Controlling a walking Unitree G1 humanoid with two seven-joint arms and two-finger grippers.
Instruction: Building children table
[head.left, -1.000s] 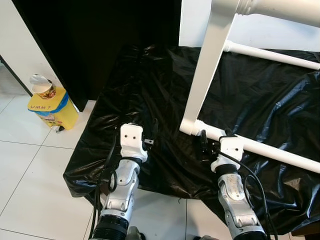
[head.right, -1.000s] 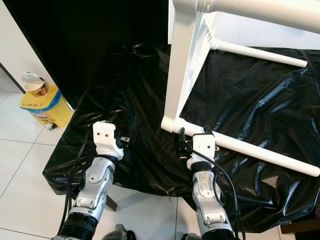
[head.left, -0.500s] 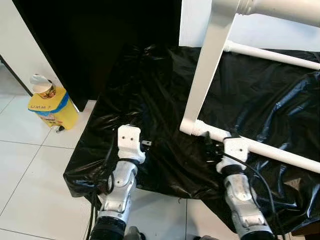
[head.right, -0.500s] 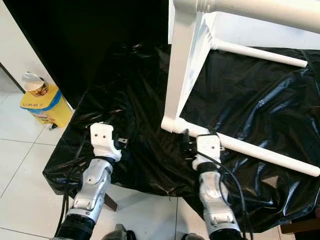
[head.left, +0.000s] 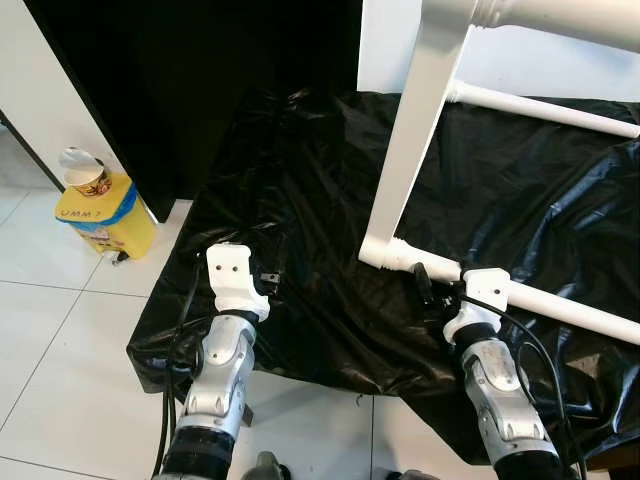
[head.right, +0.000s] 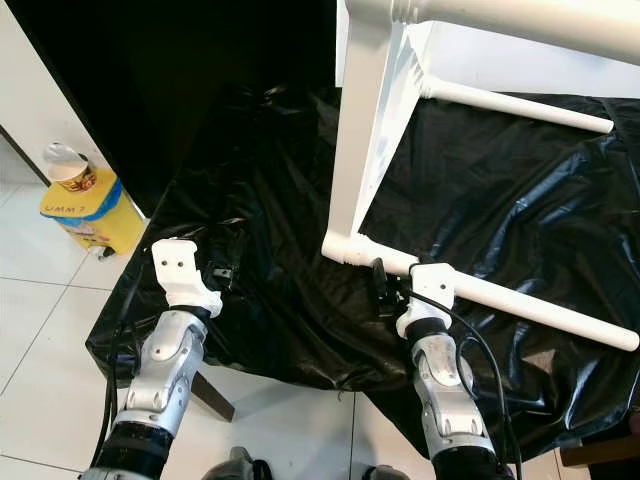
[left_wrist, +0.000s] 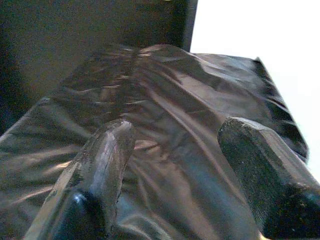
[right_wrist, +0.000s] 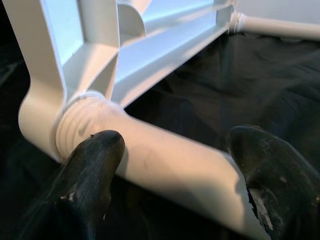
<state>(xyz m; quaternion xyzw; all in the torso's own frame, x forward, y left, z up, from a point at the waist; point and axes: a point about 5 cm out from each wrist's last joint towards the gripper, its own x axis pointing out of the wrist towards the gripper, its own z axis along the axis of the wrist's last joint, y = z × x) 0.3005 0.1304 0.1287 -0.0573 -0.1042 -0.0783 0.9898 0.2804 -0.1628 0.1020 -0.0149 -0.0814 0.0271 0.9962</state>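
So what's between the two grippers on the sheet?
Only wrinkled black sheet between left gripper and right gripper, seen in the eye views.

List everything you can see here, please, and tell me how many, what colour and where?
White plastic table frame: one, lying on its side on the sheet, round leg low in front.
Crinkled black plastic sheet: one, spread over a table.
Yellow box with blue band: one, on white tiles at left.
Paper cup: one, atop that box.
Left gripper: open, above the sheet.
Right gripper: open, fingers on the near side of the leg.
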